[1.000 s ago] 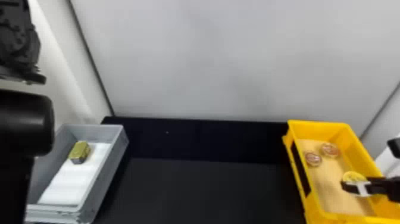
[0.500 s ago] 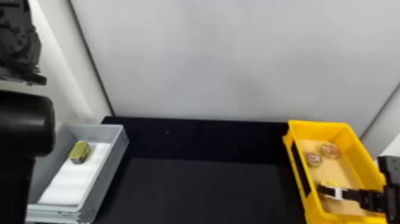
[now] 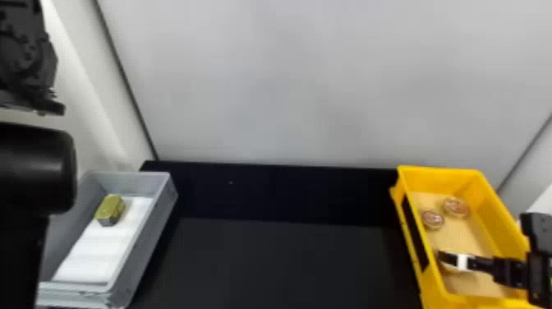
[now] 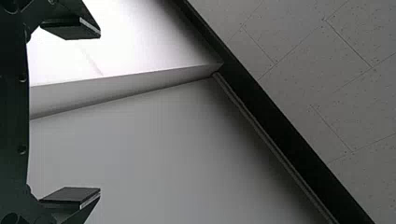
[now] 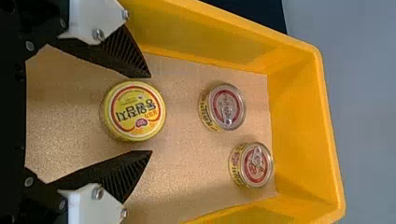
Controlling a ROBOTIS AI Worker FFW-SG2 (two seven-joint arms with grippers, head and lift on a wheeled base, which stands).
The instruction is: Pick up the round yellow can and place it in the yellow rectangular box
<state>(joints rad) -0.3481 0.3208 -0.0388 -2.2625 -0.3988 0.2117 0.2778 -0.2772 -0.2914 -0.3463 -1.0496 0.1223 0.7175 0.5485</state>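
Round yellow can [image 5: 135,112], ribbed jaws apart

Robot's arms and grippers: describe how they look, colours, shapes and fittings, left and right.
The left arm is black, with a thick, rounded cylindrical section. The left gripper is dark, with flat rectangular pads. The right arm is black and blocky. The right gripper has black, tapering, ribbed fingers mounted with white brackets and silver screws.

It looks like a lab booth: smooth grey wall [image 3: 308,82], speckled ceiling tiles [image 4: 327,84], flat black table [image 3: 267,263] with a grey rectangular plastic box [image 3: 143,246] at its left edge, a yellow rectangular plastic box [image 3: 437,177] at its right.
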